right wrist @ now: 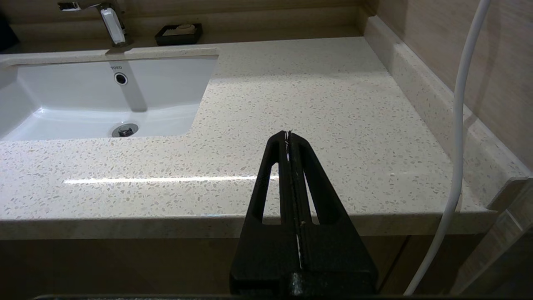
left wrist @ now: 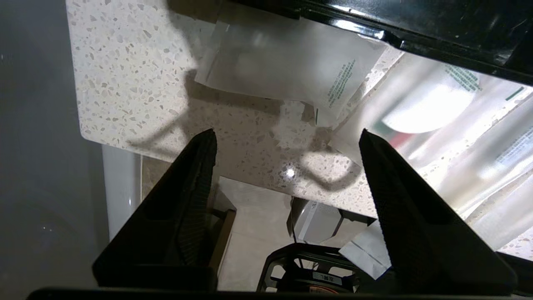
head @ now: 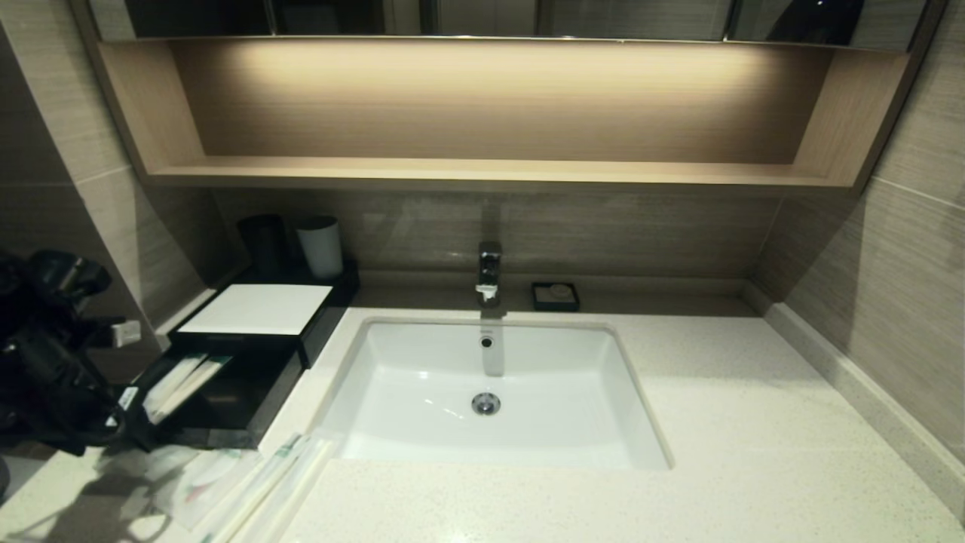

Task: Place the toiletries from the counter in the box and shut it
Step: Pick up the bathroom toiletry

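Note:
A black box with a white top [head: 256,308] stands at the counter's left. Its lower front part [head: 226,411] is open toward me, with long white packets [head: 181,381] inside. Several clear and white toiletry packets [head: 249,475] lie on the counter in front of it. In the left wrist view a white sachet [left wrist: 283,62] and a clear packet [left wrist: 429,108] lie beside the box's black edge [left wrist: 416,37]. My left gripper [left wrist: 287,135] is open and empty above the counter's front left corner, short of the packets. My right gripper [right wrist: 288,133] is shut and empty, held above the counter's right front edge.
A white sink [head: 603,354] with a faucet [head: 488,271] fills the counter's middle. A soap dish [head: 556,296] sits behind it. A black cup [head: 262,241] and a white cup [head: 320,245] stand behind the box. A white cable [right wrist: 458,125] hangs by the right gripper.

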Tool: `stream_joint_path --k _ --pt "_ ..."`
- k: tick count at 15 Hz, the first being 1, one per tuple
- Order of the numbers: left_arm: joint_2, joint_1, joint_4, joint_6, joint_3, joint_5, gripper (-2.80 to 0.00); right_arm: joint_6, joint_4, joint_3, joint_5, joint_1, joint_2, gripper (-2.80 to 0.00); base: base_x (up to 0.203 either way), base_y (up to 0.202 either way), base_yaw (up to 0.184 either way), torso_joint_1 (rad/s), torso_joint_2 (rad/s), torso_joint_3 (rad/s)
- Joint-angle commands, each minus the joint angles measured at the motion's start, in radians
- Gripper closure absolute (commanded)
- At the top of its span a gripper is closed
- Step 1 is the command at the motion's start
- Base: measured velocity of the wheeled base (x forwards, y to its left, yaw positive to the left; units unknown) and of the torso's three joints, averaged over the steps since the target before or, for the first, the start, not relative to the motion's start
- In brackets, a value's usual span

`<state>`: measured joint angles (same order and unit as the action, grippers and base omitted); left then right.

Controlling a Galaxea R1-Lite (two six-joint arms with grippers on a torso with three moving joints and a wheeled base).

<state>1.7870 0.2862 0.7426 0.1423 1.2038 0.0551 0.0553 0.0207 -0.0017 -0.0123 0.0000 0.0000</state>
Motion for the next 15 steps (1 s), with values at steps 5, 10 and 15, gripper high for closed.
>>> stream_joint_path --k 5,10,15 --pt "0.089 0.002 0.006 -0.001 0.005 0.002 -2.80 0.000 0.001 0.000 0.000 0.000 0.000 0.00 0.000 0.000 0.000 0.000 0.00 0.000" --pt "0.099 0.002 0.005 0.000 -0.001 0.004 -2.80 0.000 0.001 0.000 0.000 0.001 0.000 0.00 0.000 0.000 0.000 0.000 0.00 0.000" --pt "0.138 0.002 -0.020 0.000 -0.007 0.003 -2.80 0.000 0.001 0.000 0.000 0.001 0.001 0.00 0.000 0.000 0.000 0.000 0.00 0.000"
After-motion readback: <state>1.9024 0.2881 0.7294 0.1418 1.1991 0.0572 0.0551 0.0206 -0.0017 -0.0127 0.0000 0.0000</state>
